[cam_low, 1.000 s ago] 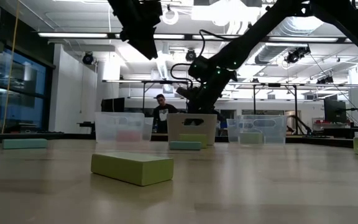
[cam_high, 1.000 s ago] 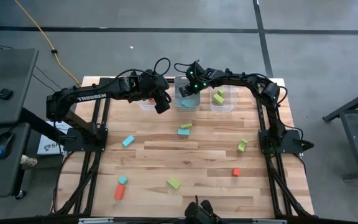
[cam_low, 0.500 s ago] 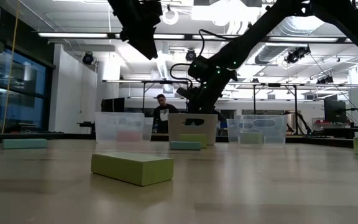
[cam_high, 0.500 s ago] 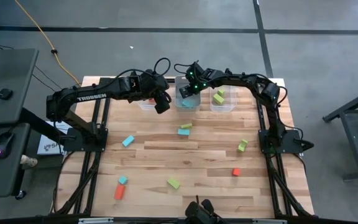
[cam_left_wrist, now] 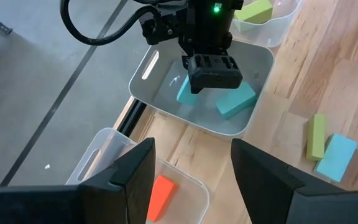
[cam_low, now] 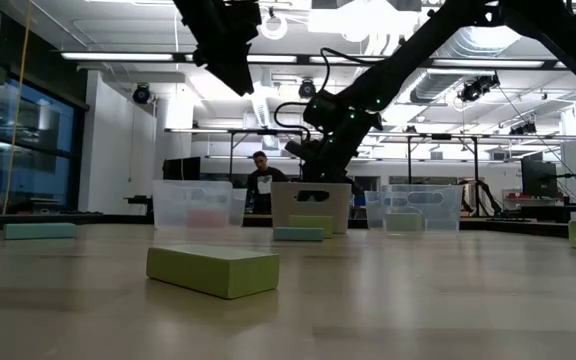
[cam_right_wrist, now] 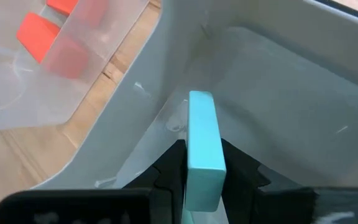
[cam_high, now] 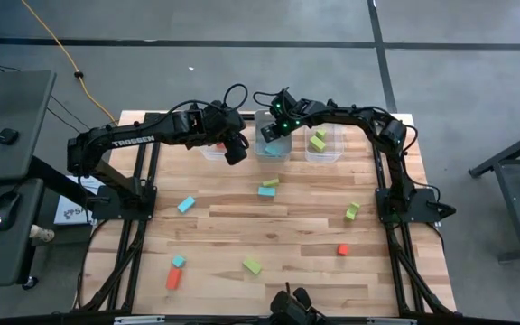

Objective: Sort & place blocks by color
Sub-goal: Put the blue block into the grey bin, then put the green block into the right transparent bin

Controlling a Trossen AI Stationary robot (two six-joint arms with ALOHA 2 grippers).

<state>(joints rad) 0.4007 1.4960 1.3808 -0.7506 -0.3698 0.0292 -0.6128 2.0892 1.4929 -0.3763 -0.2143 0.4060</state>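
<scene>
The left arm, lettered TROSSEN (cam_high: 134, 140) in white along its upper link, reached toward the row of bins. The left gripper (cam_high: 234, 152) hung over the table near the left bin (cam_left_wrist: 114, 155), fingers spread and empty; a red-orange block (cam_left_wrist: 161, 190) lay in that bin. The right gripper (cam_left_wrist: 211, 73) was lowered into the middle bin (cam_left_wrist: 258, 59), its fingers set against the two sides of a light blue block (cam_right_wrist: 202, 146) standing on end; whether it gripped or had just let go could not be told. Another blue block (cam_left_wrist: 235, 101) lay flat beside it. Yellow-green blocks (cam_high: 317, 141) sat in the right bin (cam_high: 337, 144). More blocks of all three colours lay scattered on the table (cam_high: 296, 226).
</scene>
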